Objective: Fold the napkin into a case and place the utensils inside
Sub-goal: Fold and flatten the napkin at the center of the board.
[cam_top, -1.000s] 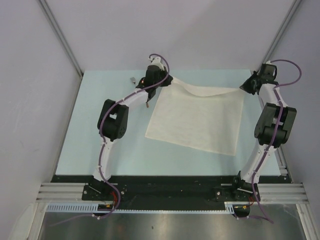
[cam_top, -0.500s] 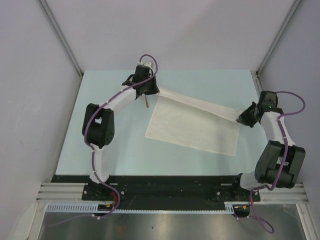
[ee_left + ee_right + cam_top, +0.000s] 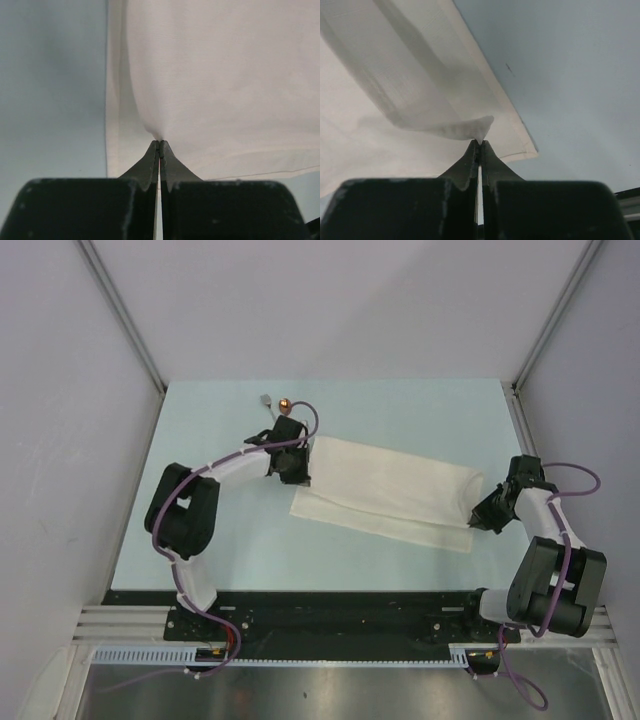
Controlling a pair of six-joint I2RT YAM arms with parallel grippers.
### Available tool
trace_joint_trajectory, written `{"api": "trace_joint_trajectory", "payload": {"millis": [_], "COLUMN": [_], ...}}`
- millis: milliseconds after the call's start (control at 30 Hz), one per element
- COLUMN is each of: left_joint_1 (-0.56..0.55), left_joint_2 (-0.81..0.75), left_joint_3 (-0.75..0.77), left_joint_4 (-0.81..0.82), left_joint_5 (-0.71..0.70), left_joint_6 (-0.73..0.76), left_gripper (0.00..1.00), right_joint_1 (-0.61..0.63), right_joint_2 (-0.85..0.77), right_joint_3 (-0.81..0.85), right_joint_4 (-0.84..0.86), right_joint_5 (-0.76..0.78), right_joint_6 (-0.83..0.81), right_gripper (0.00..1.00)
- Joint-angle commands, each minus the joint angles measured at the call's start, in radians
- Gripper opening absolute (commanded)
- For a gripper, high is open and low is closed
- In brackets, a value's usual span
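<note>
The off-white napkin (image 3: 385,495) lies folded over on itself on the pale blue table, its upper layer carried toward the near edge. My left gripper (image 3: 299,472) is shut on the napkin's left corner (image 3: 159,135). My right gripper (image 3: 477,521) is shut on its right corner (image 3: 479,134), held just above the lower layer. The utensils lie at the back left: a silver fork end (image 3: 266,401) and the spoon's copper bowl (image 3: 284,404), partly hidden behind my left arm.
Grey walls enclose the table on three sides. The black rail (image 3: 340,602) with the arm bases runs along the near edge.
Both grippers have pulled the napkin's far edge toward the near edge, folding the cloth over itself into a narrower band. The utensils behind the left arm have come into view.
</note>
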Motion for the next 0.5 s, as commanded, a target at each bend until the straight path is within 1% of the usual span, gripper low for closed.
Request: {"api": "trace_joint_trajectory", "payload": {"millis": [0, 167, 367, 467], "left_joint_1": [-0.028, -0.028, -0.028, -0.028], "left_joint_2": [-0.031, -0.046, -0.021, -0.018], "left_joint_3": [-0.007, -0.018, -0.015, -0.010], "left_joint_4": [0.016, 0.003, -0.033, -0.036], "left_joint_5": [-0.045, -0.139, -0.176, -0.180], "left_joint_6": [-0.015, 0.014, 0.044, 0.048], "left_gripper": [0.00, 0.00, 0.00, 0.00], "right_joint_1": [-0.015, -0.030, -0.034, -0.037], "right_joint_2": [0.003, -0.048, -0.046, -0.086], "right_joint_3": [-0.014, -0.057, -0.068, -0.085], "right_joint_4": [-0.003, 0.004, -0.015, -0.006], "right_joint_5": [0.060, 0.072, 0.054, 0.061], "right_joint_6": [-0.004, 0.007, 0.035, 0.048], "right_gripper": [0.00, 0.00, 0.00, 0.00]}}
